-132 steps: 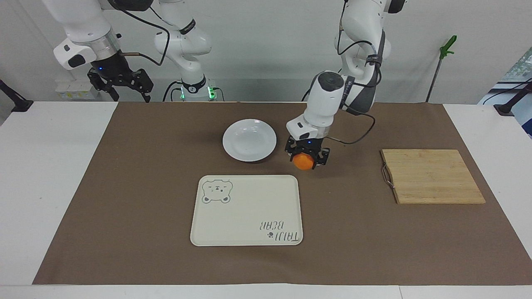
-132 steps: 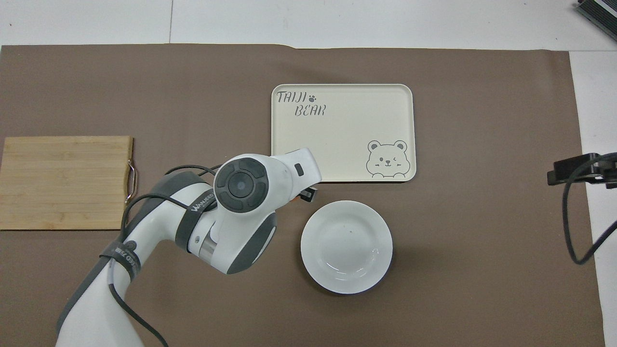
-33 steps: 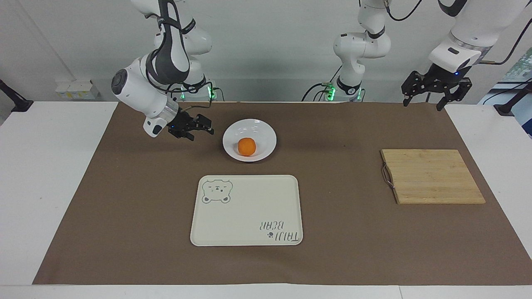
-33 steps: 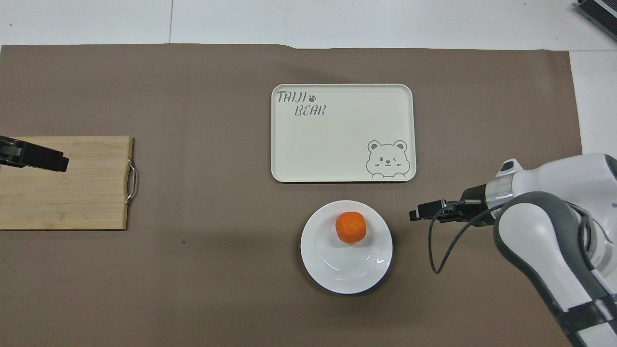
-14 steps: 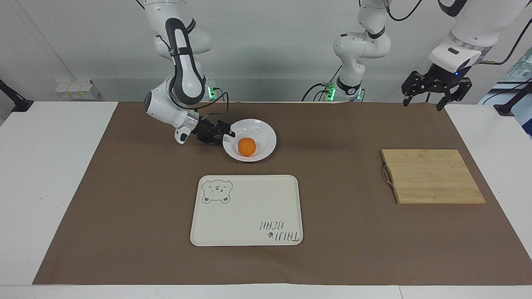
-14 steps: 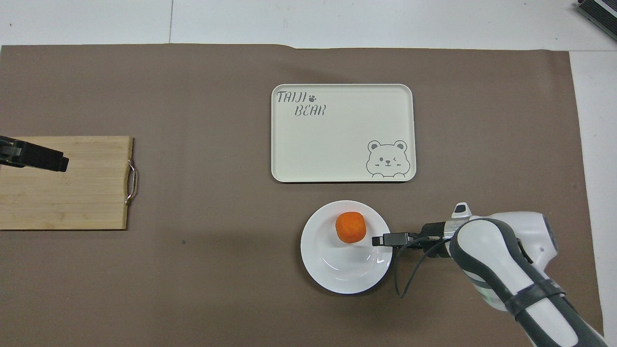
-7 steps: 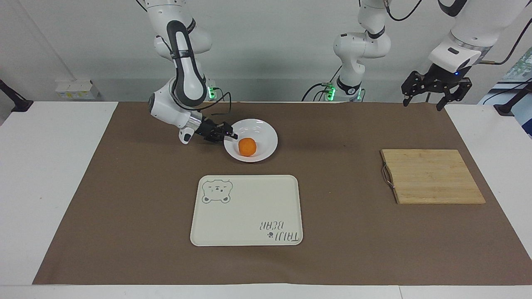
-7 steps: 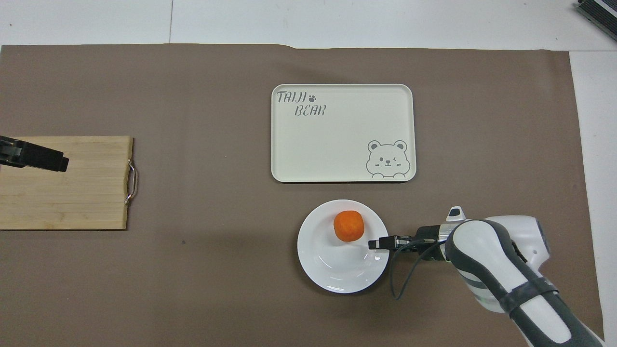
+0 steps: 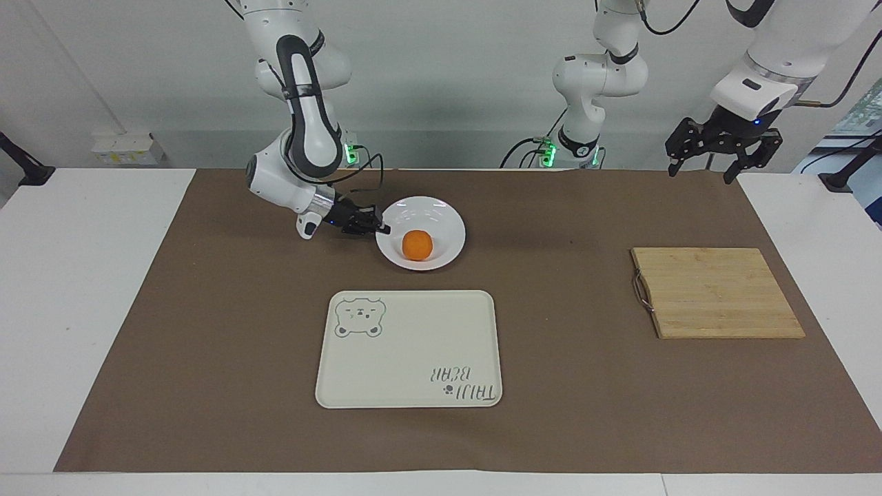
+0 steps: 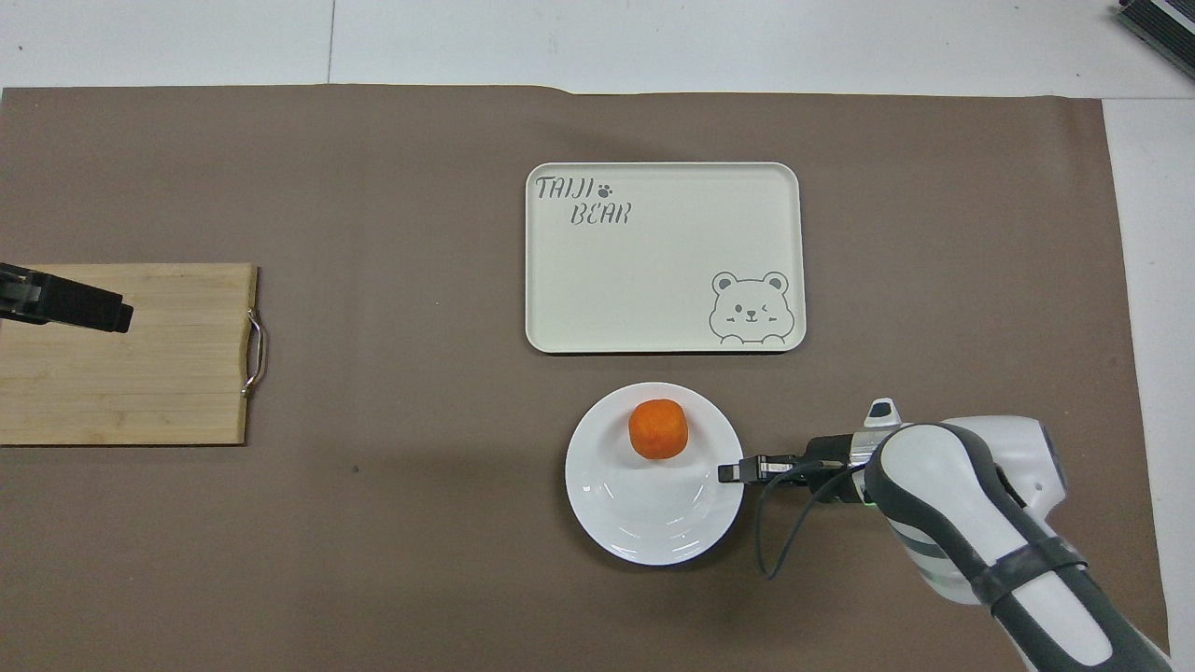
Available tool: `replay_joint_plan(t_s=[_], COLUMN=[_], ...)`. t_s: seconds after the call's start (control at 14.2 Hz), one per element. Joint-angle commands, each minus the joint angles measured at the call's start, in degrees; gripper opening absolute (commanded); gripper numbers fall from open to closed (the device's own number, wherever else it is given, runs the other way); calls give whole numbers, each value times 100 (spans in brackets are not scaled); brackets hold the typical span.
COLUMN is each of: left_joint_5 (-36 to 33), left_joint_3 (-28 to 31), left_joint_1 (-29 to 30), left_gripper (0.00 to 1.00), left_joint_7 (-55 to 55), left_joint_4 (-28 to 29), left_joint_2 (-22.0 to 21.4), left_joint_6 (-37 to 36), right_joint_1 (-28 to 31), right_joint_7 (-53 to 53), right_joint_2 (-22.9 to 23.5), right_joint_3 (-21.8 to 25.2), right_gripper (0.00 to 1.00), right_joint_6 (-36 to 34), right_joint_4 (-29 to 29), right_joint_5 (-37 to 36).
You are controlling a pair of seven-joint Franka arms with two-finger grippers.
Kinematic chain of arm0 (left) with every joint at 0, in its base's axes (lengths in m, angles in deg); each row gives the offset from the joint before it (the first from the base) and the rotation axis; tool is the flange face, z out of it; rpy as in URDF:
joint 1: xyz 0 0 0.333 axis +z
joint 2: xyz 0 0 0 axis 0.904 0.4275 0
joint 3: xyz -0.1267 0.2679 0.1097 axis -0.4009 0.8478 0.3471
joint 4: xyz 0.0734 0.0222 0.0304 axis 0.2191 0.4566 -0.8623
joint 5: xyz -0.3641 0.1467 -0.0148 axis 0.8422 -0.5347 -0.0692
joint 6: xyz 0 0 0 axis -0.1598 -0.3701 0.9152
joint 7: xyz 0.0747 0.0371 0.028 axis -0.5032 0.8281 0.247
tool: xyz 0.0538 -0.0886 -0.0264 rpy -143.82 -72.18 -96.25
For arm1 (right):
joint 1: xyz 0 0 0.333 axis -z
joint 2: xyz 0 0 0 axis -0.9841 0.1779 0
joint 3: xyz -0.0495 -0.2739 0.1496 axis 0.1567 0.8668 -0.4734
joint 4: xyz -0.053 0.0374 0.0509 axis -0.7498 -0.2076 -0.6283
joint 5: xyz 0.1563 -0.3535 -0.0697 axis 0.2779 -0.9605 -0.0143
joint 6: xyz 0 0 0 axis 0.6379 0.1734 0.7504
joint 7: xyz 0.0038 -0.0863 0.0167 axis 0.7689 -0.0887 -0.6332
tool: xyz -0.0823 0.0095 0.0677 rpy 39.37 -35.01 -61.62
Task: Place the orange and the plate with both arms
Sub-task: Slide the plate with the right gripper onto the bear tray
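Note:
The white plate (image 9: pixel 441 219) lies on the brown mat, nearer to the robots than the tray, with the orange (image 9: pixel 417 244) in its dished centre. My right gripper (image 9: pixel 380 229) reaches in low from the right arm's end and is shut on the plate's rim. In the overhead view the right gripper (image 10: pixel 729 472) sits on the rim of the plate (image 10: pixel 653 525), beside the orange (image 10: pixel 658 428). My left gripper (image 9: pixel 701 171) waits open and empty, raised at the left arm's end of the table; one finger of it shows in the overhead view (image 10: pixel 112 315).
A cream rectangular tray with a bear drawing (image 9: pixel 413 344) lies farther from the robots than the plate; it also shows in the overhead view (image 10: pixel 653 280). A wooden cutting board (image 9: pixel 716 293) with a metal handle lies toward the left arm's end (image 10: pixel 159 383).
The right gripper came down from the side and closed on the plate's rim. The plate, with the orange in it, has shifted a little toward the left arm's end. The left arm has moved up and away.

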Motion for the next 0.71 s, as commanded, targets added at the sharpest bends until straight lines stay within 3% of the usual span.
replay_joint_plan(t_s=[0.0, 0.64], left_joint_5=[-79, -79], left_joint_3=[-34, -34], left_joint_1=[46, 46], left_gripper=[100, 100], left_joint_7=[6, 6], left_joint_4=[-86, -86], left_joint_2=[-5, -5], left_joint_6=[-120, -120], right_joint_1=[-6, 239], right_joint_7=[279, 447], right_joint_2=[269, 454], right_joint_3=[-15, 2], right_gripper=[0, 0], right_joint_6=[56, -612], right_joint_4=[-296, -1192], right_joint_5=[146, 303])
